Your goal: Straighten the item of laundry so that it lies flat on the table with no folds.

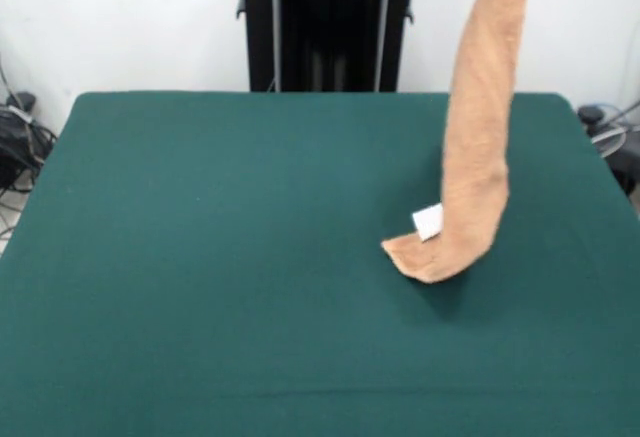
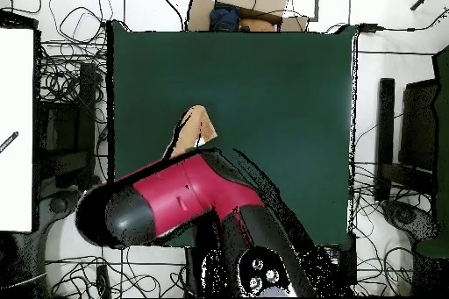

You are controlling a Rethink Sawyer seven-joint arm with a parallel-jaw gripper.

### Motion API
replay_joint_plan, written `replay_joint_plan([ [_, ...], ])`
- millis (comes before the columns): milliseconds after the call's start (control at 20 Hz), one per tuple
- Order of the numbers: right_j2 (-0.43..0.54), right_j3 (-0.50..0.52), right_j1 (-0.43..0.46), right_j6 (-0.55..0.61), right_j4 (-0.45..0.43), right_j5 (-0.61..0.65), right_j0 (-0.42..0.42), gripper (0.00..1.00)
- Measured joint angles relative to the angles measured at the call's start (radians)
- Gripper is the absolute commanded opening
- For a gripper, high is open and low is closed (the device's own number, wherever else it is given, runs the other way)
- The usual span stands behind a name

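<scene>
There is one towel [image 1: 478, 147] and one green table [image 1: 200, 287]. The towel hangs down in a long roll from above. Only its bottom end lies on the table, on the right side in the front view. One white label [image 1: 428, 221] sticks out there. The gripper is pinching the towel. From overhead, one red and black arm [image 2: 175, 195] covers most of the towel.

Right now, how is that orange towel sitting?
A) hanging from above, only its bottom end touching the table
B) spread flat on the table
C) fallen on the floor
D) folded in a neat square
A: the towel hangs in a long strip from above, its lower end curled on the green table.
</scene>
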Motion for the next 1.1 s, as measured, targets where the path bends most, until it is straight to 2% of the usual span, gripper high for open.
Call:
replay_joint_plan([
  [250,-0.035,-0.106,0.021,0.000,-0.085,0.067,0.094,0.00],
  [450,-0.067,-0.173,0.036,0.000,-0.162,0.072,0.173,0.00],
  [1100,-0.186,-0.317,0.111,0.000,-0.284,0.084,0.376,0.00],
])
